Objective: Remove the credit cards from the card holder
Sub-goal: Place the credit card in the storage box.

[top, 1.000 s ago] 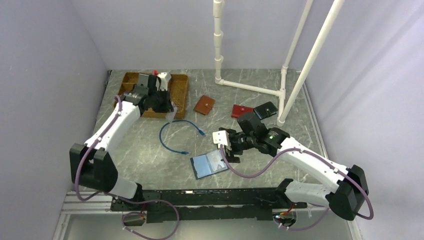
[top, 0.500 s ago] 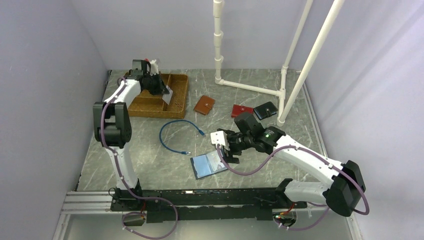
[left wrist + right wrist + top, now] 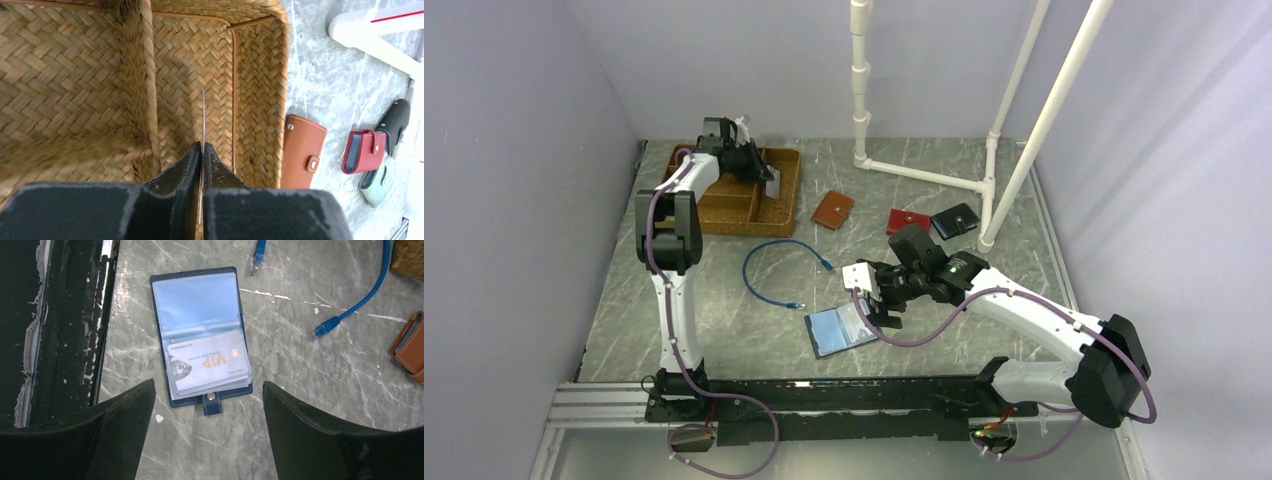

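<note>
Over the right-hand compartment of the woven tan wicker tray (image 3: 270,100), the left gripper (image 3: 202,147) has its black fingers pressed together on a thin pale card (image 3: 203,112), seen edge-on and upright; whether the card touches the tray floor cannot be told; near the table's front edge, the small navy blue leather card holder (image 3: 202,335) lies open and flat on the grey marbled table (image 3: 310,405); a pale grey-white card marked VIP (image 3: 207,362) sits in its lower clear sleeve; the right gripper (image 3: 207,387) hovers above it, fingers spread wide, holding nothing; a blue cable (image 3: 365,295) lies just beyond.
</note>
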